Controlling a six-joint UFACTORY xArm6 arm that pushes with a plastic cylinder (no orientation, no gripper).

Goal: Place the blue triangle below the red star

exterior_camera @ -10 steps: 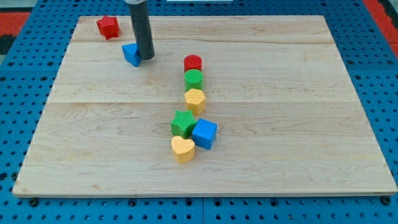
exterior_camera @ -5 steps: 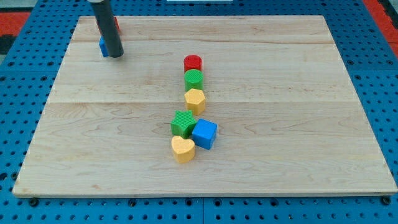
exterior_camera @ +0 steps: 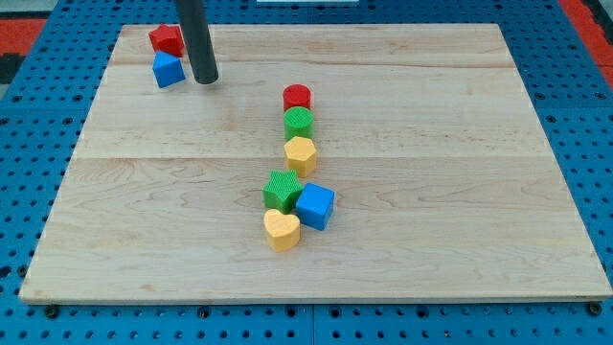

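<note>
Camera view, my tip [exterior_camera: 205, 80] just right of blue triangle [exterior_camera: 168, 70], below red star [exterior_camera: 166, 39]

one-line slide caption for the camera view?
Blue triangle sits just below the red star; my tip stands to its right, apart.

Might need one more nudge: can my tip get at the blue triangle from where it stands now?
Probably yes. My tip stands just to the view's right of the blue triangle, apart from it, with bare board between; the red star sits above.
</note>
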